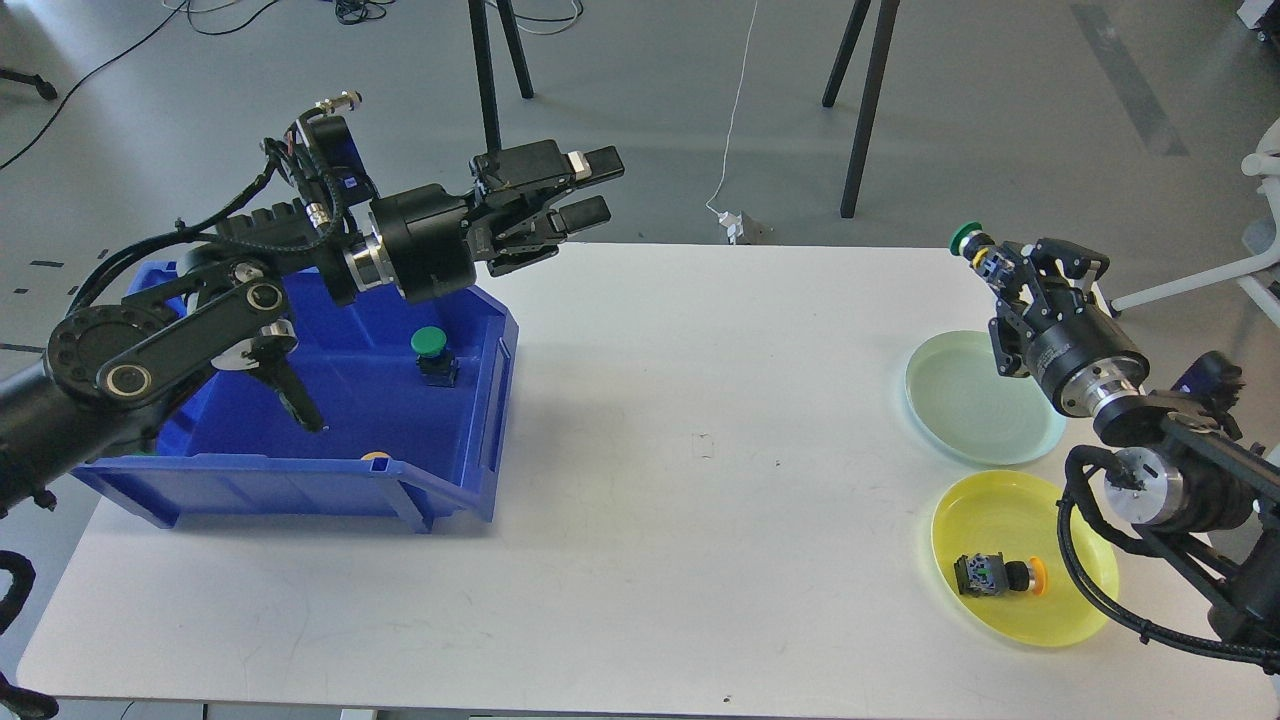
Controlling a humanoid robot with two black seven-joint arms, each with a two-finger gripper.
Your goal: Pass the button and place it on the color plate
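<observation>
My right gripper (992, 266) is shut on a green-capped button (972, 243) and holds it in the air at the table's far right edge, just above the pale green plate (978, 402). My left gripper (598, 190) is open and empty, held above the far right corner of the blue bin (300, 480). A second green button (433, 353) stands upright inside the bin. A yellow plate (1030, 600) in front of the green one holds a button with an orange cap (997, 577) lying on its side.
An orange-yellow piece (377, 457) shows at the bin's front wall. The white table (680, 480) stretches between bin and plates. Tripod legs (868, 100) stand on the floor behind the table.
</observation>
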